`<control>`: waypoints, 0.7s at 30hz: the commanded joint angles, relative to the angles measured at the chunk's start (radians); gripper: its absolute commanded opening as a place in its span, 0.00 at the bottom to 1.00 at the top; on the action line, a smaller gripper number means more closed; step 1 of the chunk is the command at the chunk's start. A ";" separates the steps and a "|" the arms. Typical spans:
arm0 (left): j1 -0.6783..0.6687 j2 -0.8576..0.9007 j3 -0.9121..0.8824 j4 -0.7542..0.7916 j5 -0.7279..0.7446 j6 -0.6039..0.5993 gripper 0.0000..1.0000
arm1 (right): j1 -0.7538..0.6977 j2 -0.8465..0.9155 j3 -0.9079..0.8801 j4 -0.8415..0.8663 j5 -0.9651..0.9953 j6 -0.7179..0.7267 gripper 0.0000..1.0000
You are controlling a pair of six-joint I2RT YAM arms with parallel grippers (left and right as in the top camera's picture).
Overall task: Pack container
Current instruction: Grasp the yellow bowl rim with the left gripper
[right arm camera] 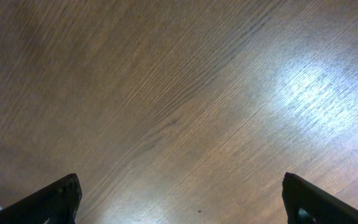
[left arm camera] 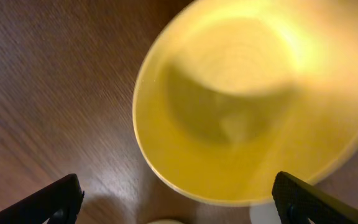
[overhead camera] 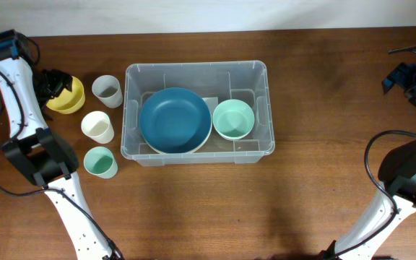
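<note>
A: Where is the container (overhead camera: pixel 193 67)?

B: In the middle of the overhead view, on the desk (overhead camera: pixel 323 202), long side running left to right. Inside it a blue bowl (overhead camera: pixel 175 120) fills the left part and a mint bowl (overhead camera: pixel 233 119) sits just beside it on the right.

A: And outside it?

B: At the left of the frame there are three cups in a column: grey cup (overhead camera: pixel 107 90), cream cup (overhead camera: pixel 97 126), green cup (overhead camera: pixel 100 162). A yellow bowl (overhead camera: pixel 67 99) stands further left, near the grey cup.

A: The left hand (left arm camera: pixel 179 202)?

B: It is spread wide and grips nothing. It is right over the yellow bowl, which looks blurred in the wrist view. I cannot tell whether they touch.

A: The right hand (right arm camera: pixel 179 199)?

B: It is also wide and empty, above bare desk at the upper right, well apart from the container.
</note>
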 commanded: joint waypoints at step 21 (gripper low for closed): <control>0.048 0.085 -0.003 -0.025 -0.060 -0.057 0.99 | 0.002 -0.032 -0.003 0.000 0.012 0.007 0.99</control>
